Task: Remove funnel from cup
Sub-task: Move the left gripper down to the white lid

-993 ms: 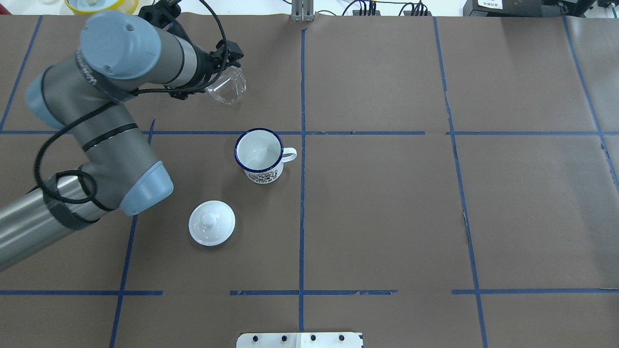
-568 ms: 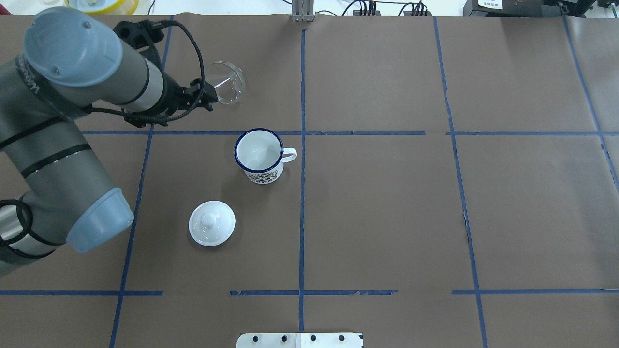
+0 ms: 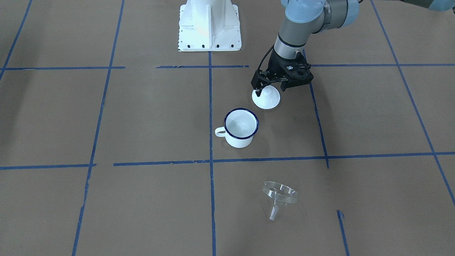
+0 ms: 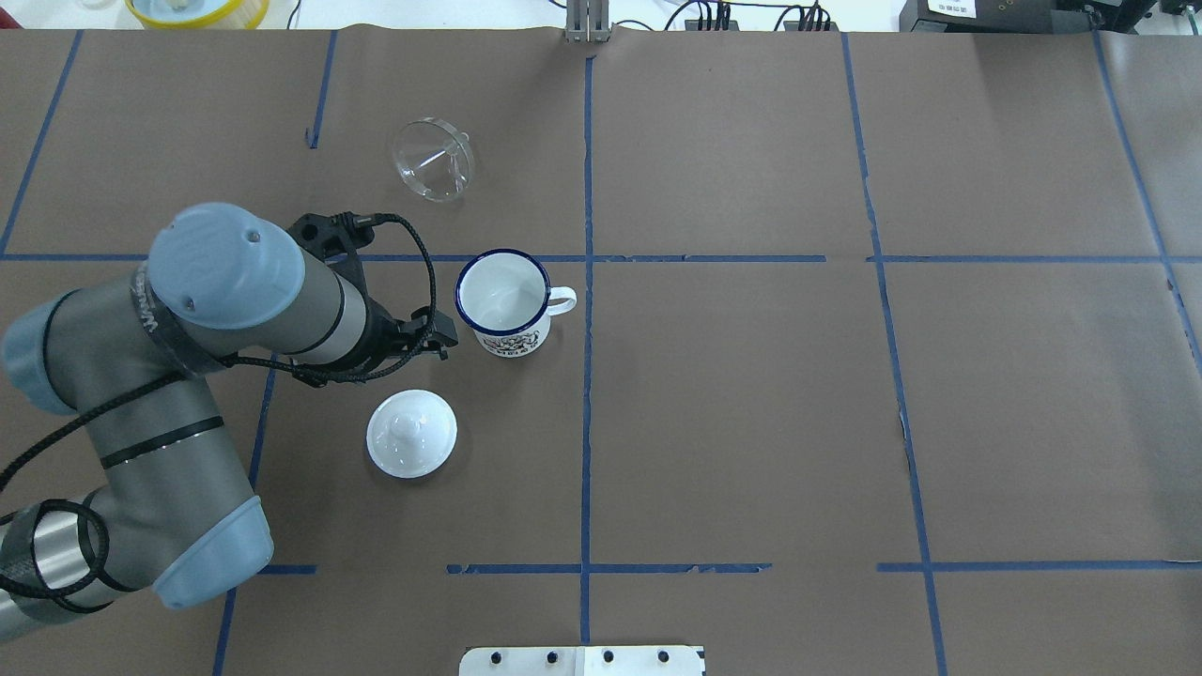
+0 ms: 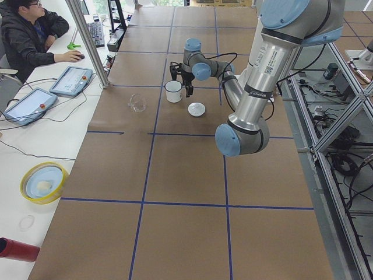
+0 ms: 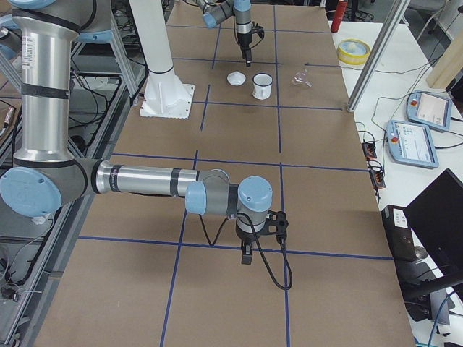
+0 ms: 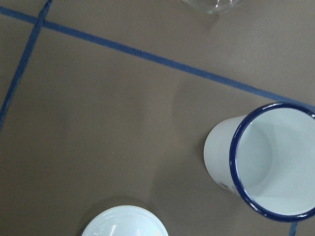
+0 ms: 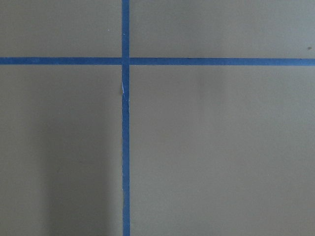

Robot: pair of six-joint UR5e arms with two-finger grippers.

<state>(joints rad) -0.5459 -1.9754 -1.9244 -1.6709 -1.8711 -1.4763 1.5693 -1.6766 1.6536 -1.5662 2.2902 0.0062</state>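
The clear funnel (image 4: 432, 160) lies on its side on the table, far from the robot, and also shows in the front view (image 3: 280, 195). The white cup (image 4: 502, 300) with a blue rim stands upright and empty, also in the front view (image 3: 241, 128) and the left wrist view (image 7: 266, 162). My left gripper (image 4: 443, 338) hovers open and empty just left of the cup, between it and the lid. My right gripper (image 6: 246, 256) hangs over bare table far from these things; it is open.
A round white knobbed lid (image 4: 411, 434) lies near the cup on the robot's side. A yellow-rimmed dish (image 4: 192, 9) sits past the far edge. The white robot base (image 3: 209, 25) stands behind. An operator (image 5: 35, 32) sits at the side desk.
My left gripper moved away from the funnel, which stays lying on the table. The arm drew back toward the robot and now sits beside the cup.
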